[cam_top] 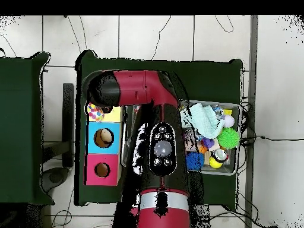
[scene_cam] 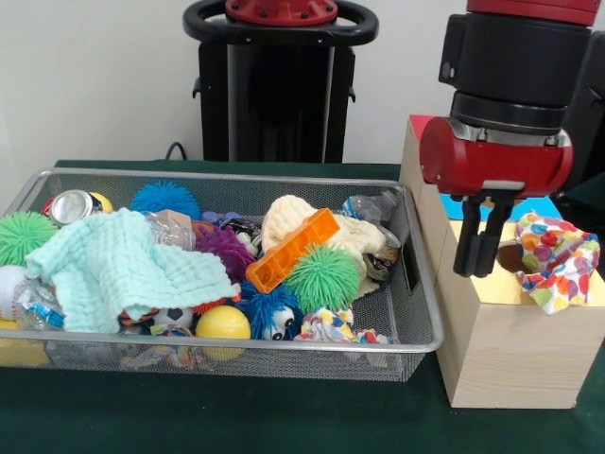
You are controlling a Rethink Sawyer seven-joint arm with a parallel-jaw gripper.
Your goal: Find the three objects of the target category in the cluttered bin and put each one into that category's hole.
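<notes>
My gripper (scene_cam: 480, 270) hangs over the yellow face (scene_cam: 492, 288) of the wooden box, shut and empty. Just to its left a multicoloured rag (scene_cam: 558, 260) lies on the yellow face, apart from the fingers, and covers most of the round hole (scene_cam: 509, 255). In the overhead view the rag (cam_top: 95, 111) shows on the yellow face, and the arm hides the gripper. The wire mesh bin (scene_cam: 284, 348) is full of clutter. A second multicoloured rag (scene_cam: 326, 326) lies at its front rim, with more printed fabric (scene_cam: 373, 337) beside it.
The bin also holds a mint waffle cloth (scene_cam: 123, 270), a cream knitted cloth (scene_cam: 293, 216), an orange block (scene_cam: 293, 249), spiky balls, a yellow ball and cans. The box also has a blue-faced hole (cam_top: 103, 138) and a red-faced hole (cam_top: 102, 170).
</notes>
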